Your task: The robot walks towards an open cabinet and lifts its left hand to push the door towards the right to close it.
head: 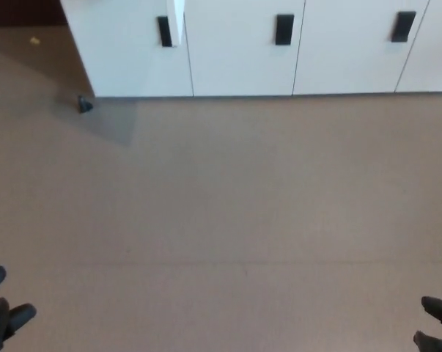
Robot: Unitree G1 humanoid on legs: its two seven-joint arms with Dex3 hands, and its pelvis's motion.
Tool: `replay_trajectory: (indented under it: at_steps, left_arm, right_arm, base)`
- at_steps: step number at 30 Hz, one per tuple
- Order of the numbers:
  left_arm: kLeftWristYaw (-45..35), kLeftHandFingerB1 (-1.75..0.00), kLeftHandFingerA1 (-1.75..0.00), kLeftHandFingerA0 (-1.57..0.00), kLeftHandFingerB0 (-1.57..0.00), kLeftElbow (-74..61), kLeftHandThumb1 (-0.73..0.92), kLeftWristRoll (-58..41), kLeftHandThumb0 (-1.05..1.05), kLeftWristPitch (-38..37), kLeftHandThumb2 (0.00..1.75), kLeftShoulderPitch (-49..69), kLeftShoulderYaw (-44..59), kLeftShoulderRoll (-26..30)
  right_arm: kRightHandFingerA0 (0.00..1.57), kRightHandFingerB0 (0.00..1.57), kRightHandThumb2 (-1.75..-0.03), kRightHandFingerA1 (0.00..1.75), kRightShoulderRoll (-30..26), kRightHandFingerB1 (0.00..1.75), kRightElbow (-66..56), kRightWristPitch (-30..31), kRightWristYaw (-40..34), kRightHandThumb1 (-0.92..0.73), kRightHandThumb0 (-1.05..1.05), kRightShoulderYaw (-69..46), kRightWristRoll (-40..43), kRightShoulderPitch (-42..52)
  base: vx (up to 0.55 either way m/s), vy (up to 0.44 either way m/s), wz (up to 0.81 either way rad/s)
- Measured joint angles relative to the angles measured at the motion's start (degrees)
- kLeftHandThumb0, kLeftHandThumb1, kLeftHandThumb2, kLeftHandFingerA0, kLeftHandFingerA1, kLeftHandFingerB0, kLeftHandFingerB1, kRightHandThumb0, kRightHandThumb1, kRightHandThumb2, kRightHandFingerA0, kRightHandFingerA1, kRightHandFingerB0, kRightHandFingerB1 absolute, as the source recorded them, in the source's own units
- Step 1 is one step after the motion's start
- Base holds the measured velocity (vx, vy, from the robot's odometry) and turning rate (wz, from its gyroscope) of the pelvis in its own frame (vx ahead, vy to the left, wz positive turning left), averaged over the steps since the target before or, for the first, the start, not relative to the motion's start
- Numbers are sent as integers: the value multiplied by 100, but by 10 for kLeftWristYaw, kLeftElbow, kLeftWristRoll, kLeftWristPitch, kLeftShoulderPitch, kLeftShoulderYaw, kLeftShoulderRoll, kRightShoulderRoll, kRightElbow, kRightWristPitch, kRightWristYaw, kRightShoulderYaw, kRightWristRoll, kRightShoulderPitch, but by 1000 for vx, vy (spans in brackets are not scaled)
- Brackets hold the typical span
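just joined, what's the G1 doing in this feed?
It is facing a row of white cabinet doors with black rectangular handles across a bare brown floor. Nothing is being handled. The left hand sits low at the bottom left corner of the head view and the right hand at the bottom right, both far from the cabinets. A white door above the leftmost one stands open. A small dark object lies on the floor by the cabinet's left corner.
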Motion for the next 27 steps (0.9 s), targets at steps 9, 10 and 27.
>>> replay_trajectory:
  at_steps: [9,10,27]
  left_arm:
    - [12,-46,-58,-53,-40,-13,80,0,-24,12,63,-21,-10,3]
    - [13,-46,-58,-53,-40,-14,80,0,-24,13,63,-22,-11,3]
    - [18,-45,-59,-52,-36,-14,78,-1,-24,16,62,-2,-22,-15]
  right_arm:
    - [62,49,-60,46,-7,42,-13,2,-2,-68,-28,1,-4,-12]
    - [62,49,-60,46,-8,42,-14,2,-2,-68,-28,1,-4,-11]
    - [65,49,-59,47,-25,42,-16,-7,-8,-67,-29,-7,-10,17]
  base:
    - [467,139,-13]
    - [504,141,2]
    - [428,-137,29]
